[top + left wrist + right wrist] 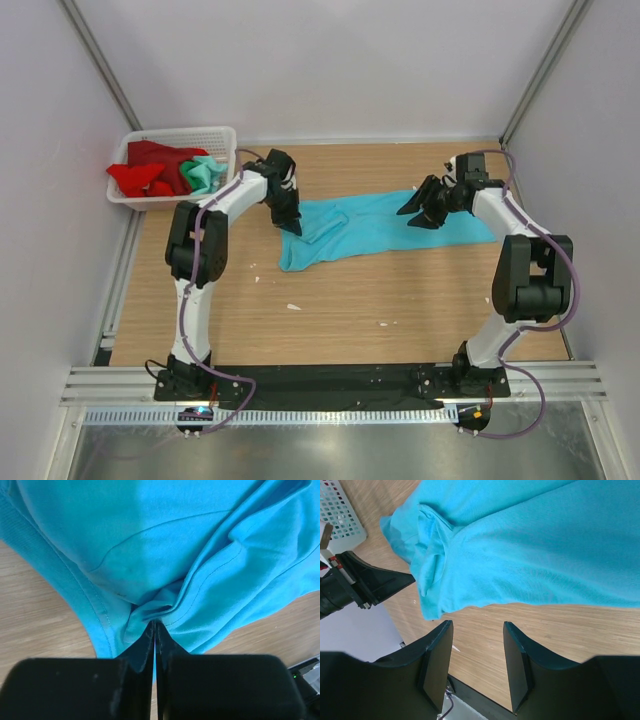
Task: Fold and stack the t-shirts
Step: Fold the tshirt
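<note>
In the middle of the table, the blue shirt lies long and flat from left to right. It has some bumps and folds at its left end.

My left pincer is down at that left end. It is shut tight on a bunched-up bit of the blue cloth. The fold is squeezed between my two fingers.

My right pincer is over the right part of the shirt. It is partly open and holds nothing. In its wrist view I see bare wood between the tips, with the shirt's edge just past them.

At the far left corner sits a white basket. A red shirt and a green shirt lie in it. The red one hangs over the left rim.
</note>
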